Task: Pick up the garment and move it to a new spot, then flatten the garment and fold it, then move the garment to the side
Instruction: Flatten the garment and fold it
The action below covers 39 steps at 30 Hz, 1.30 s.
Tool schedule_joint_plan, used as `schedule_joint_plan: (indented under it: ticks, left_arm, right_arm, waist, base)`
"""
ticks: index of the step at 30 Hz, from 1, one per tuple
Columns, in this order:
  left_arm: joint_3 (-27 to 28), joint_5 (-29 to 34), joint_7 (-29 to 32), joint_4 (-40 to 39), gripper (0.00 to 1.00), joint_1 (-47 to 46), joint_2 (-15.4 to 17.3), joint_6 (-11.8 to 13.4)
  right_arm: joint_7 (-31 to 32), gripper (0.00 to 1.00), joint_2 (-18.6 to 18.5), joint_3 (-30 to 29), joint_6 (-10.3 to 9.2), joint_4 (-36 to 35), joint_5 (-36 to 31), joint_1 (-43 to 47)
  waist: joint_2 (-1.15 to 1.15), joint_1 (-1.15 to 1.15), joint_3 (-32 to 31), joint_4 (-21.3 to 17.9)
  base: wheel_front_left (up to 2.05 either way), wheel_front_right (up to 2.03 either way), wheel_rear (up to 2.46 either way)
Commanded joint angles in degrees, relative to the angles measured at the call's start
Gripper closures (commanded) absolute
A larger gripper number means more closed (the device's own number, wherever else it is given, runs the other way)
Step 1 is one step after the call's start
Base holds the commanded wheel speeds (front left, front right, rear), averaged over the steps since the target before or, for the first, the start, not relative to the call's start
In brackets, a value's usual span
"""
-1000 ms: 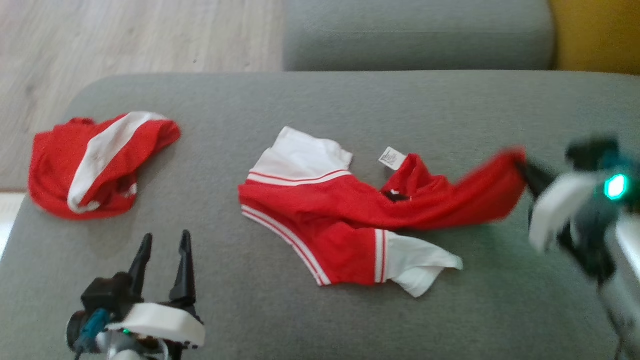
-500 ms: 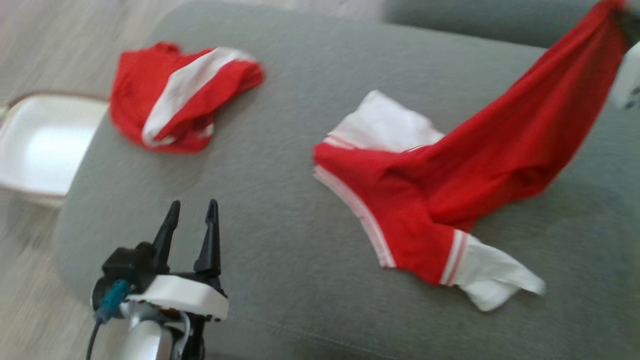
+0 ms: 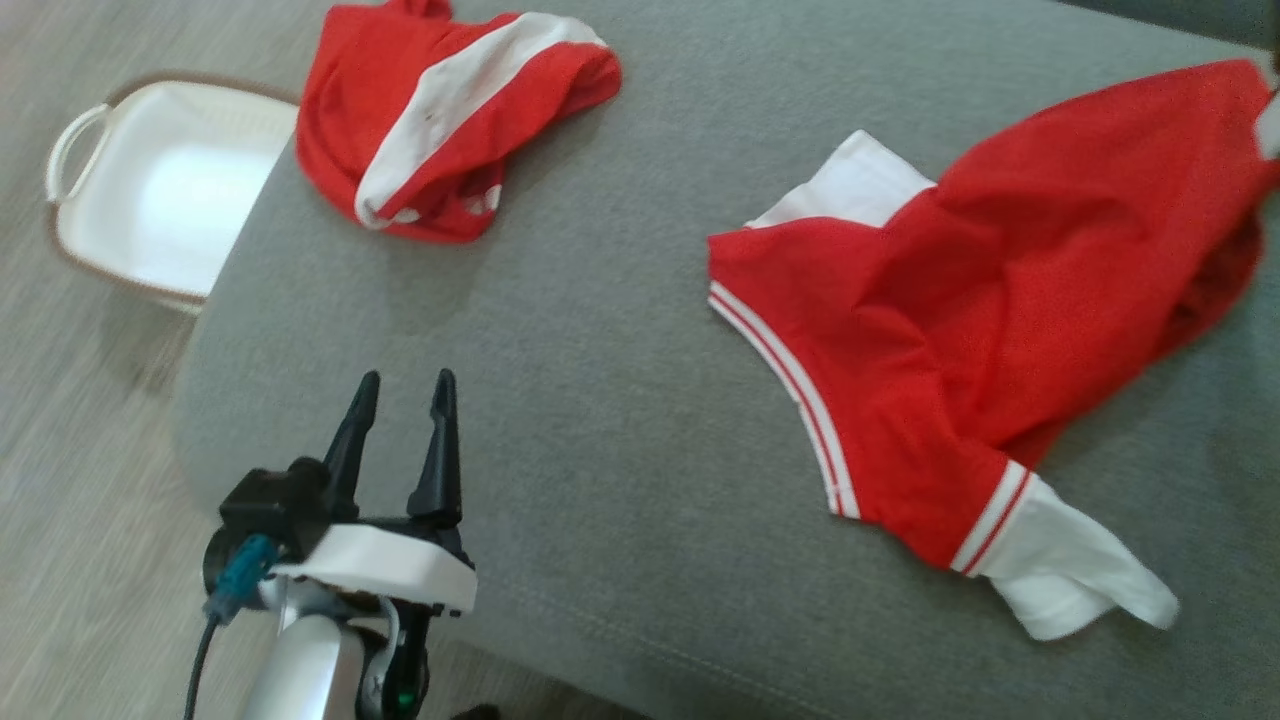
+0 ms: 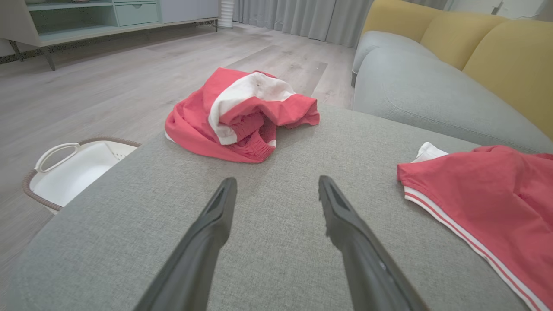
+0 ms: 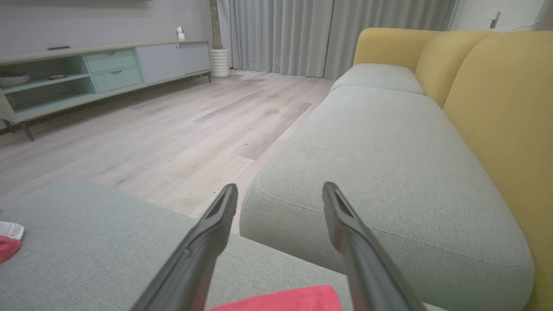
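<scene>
The garment (image 3: pixel 980 310), a red jersey with white sleeves and striped trim, lies loosely spread on the right of the grey ottoman (image 3: pixel 620 400), one red layer draped over the rest. It also lies at the right edge of the left wrist view (image 4: pixel 488 207). My right gripper (image 5: pixel 281 186) is open and empty above the ottoman's far edge, and a red strip of the garment (image 5: pixel 281 302) lies below its fingers. My left gripper (image 3: pixel 405 378) is open and empty at the ottoman's near left, well apart from the garment; its fingers (image 4: pixel 207 233) hover over bare fabric.
A second red and white garment (image 3: pixel 450 110) lies crumpled at the ottoman's far left corner. A white basket (image 3: pixel 160 190) stands on the wooden floor beside that corner. A grey sofa seat (image 5: pixel 389 151) with yellow back cushions lies beyond the ottoman.
My right gripper has opened and let go of the garment's red edge, which has dropped back over the rest. The head camera has swung, shifting the whole picture. The left arm has moved a little.
</scene>
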Motion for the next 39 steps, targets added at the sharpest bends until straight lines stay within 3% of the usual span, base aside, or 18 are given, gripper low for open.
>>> schedule_joint_plan:
  ticks: [1,7,17,21,27,33,39]
  left_arm:
    - [2.2,0.0,-0.7,-1.4,0.00,-1.2,0.5,0.2]
    - [4.1,1.7,-0.7,-0.9,0.00,-0.2,0.5,-0.7]
    - [6.9,2.3,-0.7,-0.7,0.00,2.7,0.7,-1.7]
    - [7.8,2.3,-0.7,-0.9,0.00,3.7,0.7,-1.8]
    - [8.2,2.7,-0.7,-0.5,0.00,4.0,0.6,-2.3]
    - [7.6,2.8,-0.7,0.1,0.00,3.6,0.6,-2.8]
    - [7.2,2.7,-0.7,0.7,0.00,3.1,0.6,-2.9]
  right_arm:
    - [-1.4,0.00,0.4,0.6,0.43,-1.3,0.8,0.5]
    - [-4.6,0.00,2.0,2.6,0.43,-4.6,5.3,6.0]
    - [-4.9,0.00,1.1,3.6,0.43,-19.5,13.0,25.2]
    - [-0.7,0.00,0.3,5.5,0.43,-26.7,16.0,33.2]
    - [9.3,0.00,-3.9,10.6,0.43,-38.3,19.9,38.6]
    - [19.0,0.00,-4.2,15.7,0.43,-43.0,23.4,38.5]
    - [26.7,0.00,-2.0,20.4,0.43,-41.9,26.4,36.2]
  waist:
    - [0.00,0.00,-2.5,-2.6]
    - [0.00,0.00,-7.5,-8.5]
    - [0.00,0.00,-12.9,-16.1]
    - [0.00,0.00,-13.8,-17.6]
    - [0.00,0.00,-14.6,-18.2]
    - [0.00,0.00,-14.6,-16.8]
    - [0.00,0.00,-14.4,-12.8]
  base:
    - [0.00,0.00,0.00]
    - [0.00,0.00,0.00]
    - [0.00,0.00,0.00]
    - [0.00,0.00,0.00]
    - [0.00,0.00,0.00]
    - [0.00,0.00,0.00]
    - [0.00,0.00,0.00]
